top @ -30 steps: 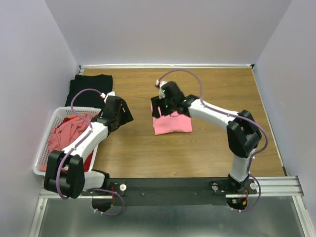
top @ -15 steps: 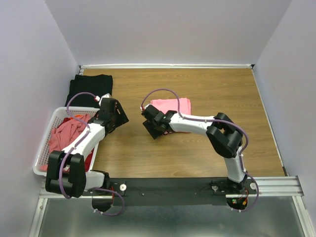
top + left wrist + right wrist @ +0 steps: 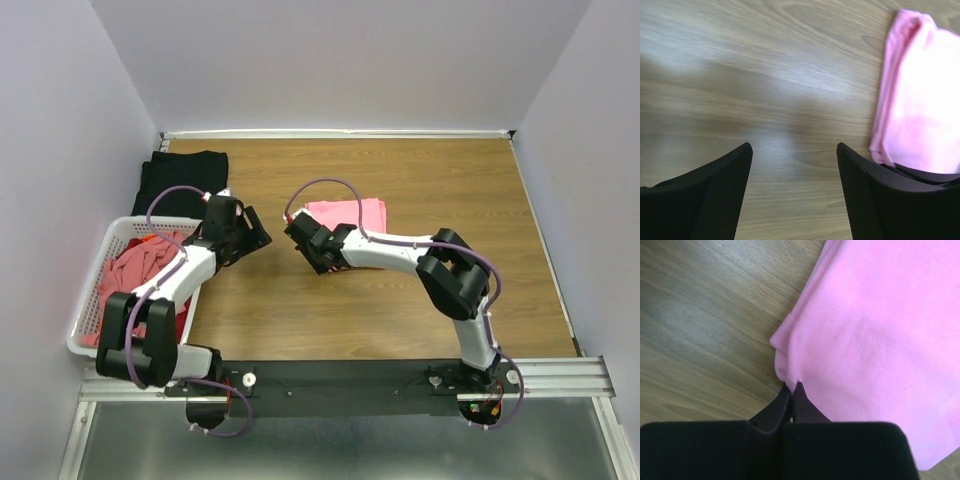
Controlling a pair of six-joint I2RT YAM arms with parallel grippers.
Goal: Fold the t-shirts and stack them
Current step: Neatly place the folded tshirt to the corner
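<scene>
A folded salmon-pink t-shirt (image 3: pixel 352 215) lies mid-table; it also shows in the left wrist view (image 3: pixel 920 100) and fills the right wrist view (image 3: pixel 880 330). My right gripper (image 3: pixel 322 243) lies low at the shirt's near-left corner, and its jaws (image 3: pixel 791 386) are shut, pinching the cloth's edge. My left gripper (image 3: pixel 255 232) hovers to the left of the shirt. Its fingers stand open over bare wood (image 3: pixel 794 147) with nothing between them. A black t-shirt (image 3: pixel 185 178) lies flat at the far left. More salmon and red t-shirts (image 3: pixel 135 272) are heaped in the basket.
The white slatted basket (image 3: pixel 83 318) stands at the table's left edge beside the left arm. Walls close in the table on the left, back and right. Bare wooden tabletop (image 3: pixel 460 180) spreads to the right of the pink shirt.
The pink shirt still lies in the same place. My right arm dropped low to its near-left corner and its jaws closed on the edge. My left gripper stayed about where it was, still open.
</scene>
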